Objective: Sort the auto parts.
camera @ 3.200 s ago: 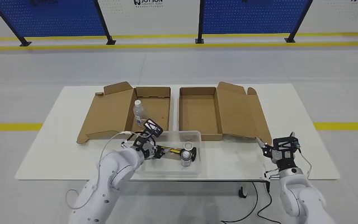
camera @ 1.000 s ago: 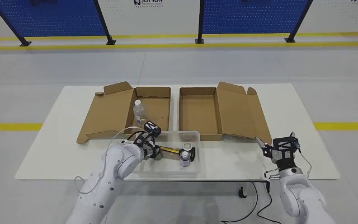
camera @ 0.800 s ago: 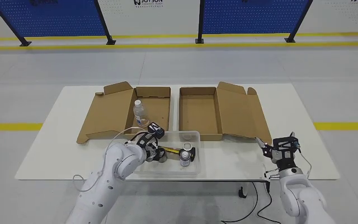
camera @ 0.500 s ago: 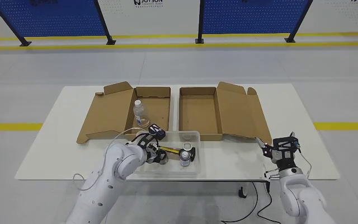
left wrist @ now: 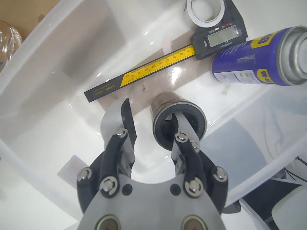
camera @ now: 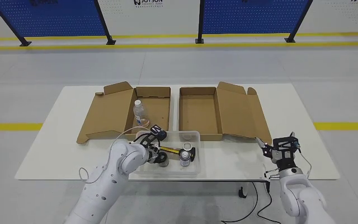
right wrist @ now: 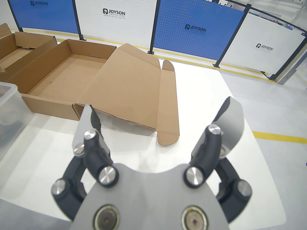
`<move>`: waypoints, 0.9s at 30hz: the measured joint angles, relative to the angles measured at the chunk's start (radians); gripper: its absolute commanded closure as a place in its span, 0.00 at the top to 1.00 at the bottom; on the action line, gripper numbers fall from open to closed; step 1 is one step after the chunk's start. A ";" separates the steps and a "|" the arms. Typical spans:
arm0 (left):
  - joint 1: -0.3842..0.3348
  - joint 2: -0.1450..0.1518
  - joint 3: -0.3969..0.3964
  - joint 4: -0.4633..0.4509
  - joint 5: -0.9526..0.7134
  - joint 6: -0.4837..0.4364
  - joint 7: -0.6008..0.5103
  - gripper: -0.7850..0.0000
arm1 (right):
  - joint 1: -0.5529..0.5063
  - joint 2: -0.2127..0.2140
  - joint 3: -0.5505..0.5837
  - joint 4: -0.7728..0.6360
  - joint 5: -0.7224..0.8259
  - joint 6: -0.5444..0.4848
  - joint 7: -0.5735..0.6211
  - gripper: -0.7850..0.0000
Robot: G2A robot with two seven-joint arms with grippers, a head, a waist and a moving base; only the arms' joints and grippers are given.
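In the left wrist view my left gripper point(left wrist: 151, 113) is open inside the clear plastic bin point(left wrist: 40, 39). One finger is in the bore of a metal bearing sleeve point(left wrist: 168, 104) and the other is outside its wall, a small gap away. Beyond the sleeve lie a yellow-scaled digital caliper point(left wrist: 153, 69), a blue spray can point(left wrist: 251, 60) and a white ring point(left wrist: 205, 7). From above, the left gripper point(camera: 158, 157) is at the bin's point(camera: 168, 169) near left. My right gripper point(camera: 275, 141) stands open over bare table at the right front, holding nothing.
Two open cardboard boxes sit behind the bin: the left box point(camera: 156, 106) holds a clear plastic bottle point(camera: 140, 113), and the right box point(camera: 197, 115) has its lid flap point(right wrist: 134, 87) spread toward my right gripper point(right wrist: 158, 107). The white table point(camera: 67, 112) has free room at both ends.
My left gripper has lowered inside the bin, over the bearing sleeve. The right arm has not moved.
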 measured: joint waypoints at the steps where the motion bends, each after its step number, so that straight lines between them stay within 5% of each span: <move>1: -0.002 0.000 0.002 0.003 -0.001 0.001 0.000 0.42 | 0.000 0.000 0.000 0.000 0.000 0.000 0.000 1.00; 2: -0.004 0.000 0.005 0.008 -0.003 0.003 0.000 0.38 | 0.000 0.000 0.000 0.000 0.000 0.000 0.000 1.00; 3: -0.006 -0.001 0.008 0.011 -0.006 0.004 0.000 0.13 | 0.000 0.000 0.000 0.000 0.000 0.000 0.000 1.00; 4: -0.007 -0.001 0.010 0.013 -0.009 0.004 0.001 0.00 | 0.000 0.000 0.000 0.000 0.000 0.000 0.000 1.00; 15: -0.002 0.006 0.000 0.001 -0.026 0.006 0.024 0.00 | 0.000 0.000 0.000 0.000 0.000 0.000 0.000 1.00; 27: 0.051 0.020 -0.051 -0.126 -0.056 0.017 0.076 0.00 | 0.000 0.000 0.000 0.000 0.000 0.000 0.000 1.00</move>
